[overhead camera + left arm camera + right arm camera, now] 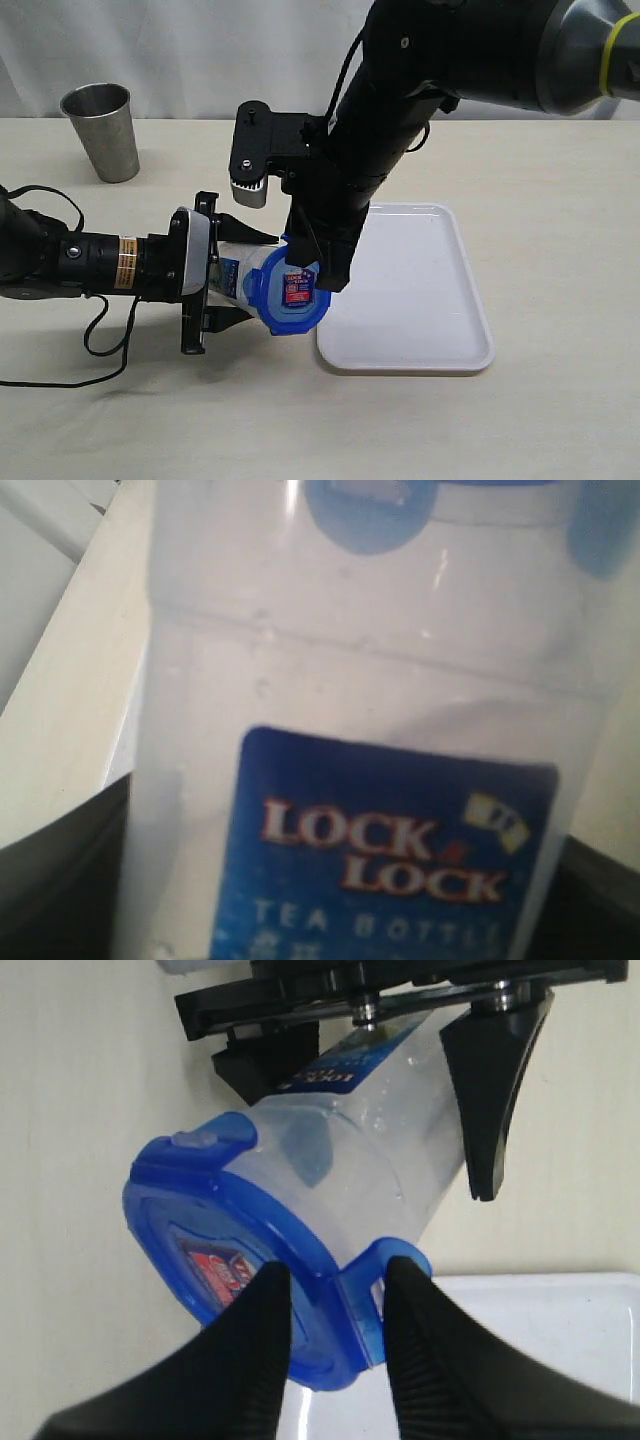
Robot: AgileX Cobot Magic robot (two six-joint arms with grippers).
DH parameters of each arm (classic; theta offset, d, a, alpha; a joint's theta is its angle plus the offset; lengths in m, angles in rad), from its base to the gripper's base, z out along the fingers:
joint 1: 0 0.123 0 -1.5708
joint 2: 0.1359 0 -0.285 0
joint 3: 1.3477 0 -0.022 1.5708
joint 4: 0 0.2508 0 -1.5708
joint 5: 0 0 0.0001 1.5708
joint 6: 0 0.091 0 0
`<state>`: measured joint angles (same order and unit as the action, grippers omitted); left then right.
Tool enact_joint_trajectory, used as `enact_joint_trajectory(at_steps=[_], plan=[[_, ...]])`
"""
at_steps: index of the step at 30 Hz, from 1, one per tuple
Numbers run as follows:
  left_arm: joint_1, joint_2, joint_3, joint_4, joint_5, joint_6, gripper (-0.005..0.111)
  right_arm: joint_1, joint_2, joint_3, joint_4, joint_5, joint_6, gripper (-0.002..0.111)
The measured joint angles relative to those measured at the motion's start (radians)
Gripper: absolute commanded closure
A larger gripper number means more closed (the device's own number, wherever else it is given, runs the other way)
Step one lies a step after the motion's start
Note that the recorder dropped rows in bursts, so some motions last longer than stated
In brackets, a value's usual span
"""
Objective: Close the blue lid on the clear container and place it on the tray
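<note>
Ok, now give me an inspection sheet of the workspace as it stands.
Surface: beige table, no spills seen.
Job's things: container held sideways, lid on its mouth; white tray beside it, nothing on it.
Clutter: steel cup, upright, at the back.
Grippers: left gripper shut on the container; right gripper pinching a lid flap.
Cables: black cable looped on the table at the left.
Surroundings: white curtain behind.
</note>
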<state>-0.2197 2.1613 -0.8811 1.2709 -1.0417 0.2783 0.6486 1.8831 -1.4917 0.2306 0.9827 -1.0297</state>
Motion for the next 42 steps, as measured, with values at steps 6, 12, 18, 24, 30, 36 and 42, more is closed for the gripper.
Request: enact_joint_trajectory(at_steps=[6, 12, 18, 24, 30, 36, 42], plan=[[0.006, 0.000, 0.000, 0.004, 0.002, -0.020, 0.107, 0.036, 0.014, -0.002, -0.066, -0.004, 0.021, 0.098], [0.006, 0.000, 0.000, 0.004, 0.006, -0.020, 0.107, 0.041, 0.029, -0.007, -0.071, -0.004, 0.034, 0.091], [0.006, 0.000, 0.000, 0.011, 0.021, -0.029, 0.107, 0.054, 0.054, -0.007, -0.094, -0.002, 0.036, 0.091], [0.008, 0.000, 0.000, 0.018, 0.024, -0.029, 0.107, 0.065, 0.060, -0.007, -0.111, -0.005, 0.040, 0.092], [0.008, 0.000, 0.000, 0.005, 0.023, -0.054, 0.107, 0.078, 0.029, -0.007, -0.183, -0.032, 0.110, 0.090], [0.006, 0.000, 0.000, -0.052, -0.065, -0.154, 0.107, 0.082, -0.063, 0.005, -0.209, -0.134, 0.229, 0.066], [-0.001, -0.006, -0.007, -0.143, -0.129, -0.320, 0.107, 0.094, -0.194, 0.014, -0.263, -0.145, 0.367, 0.061]])
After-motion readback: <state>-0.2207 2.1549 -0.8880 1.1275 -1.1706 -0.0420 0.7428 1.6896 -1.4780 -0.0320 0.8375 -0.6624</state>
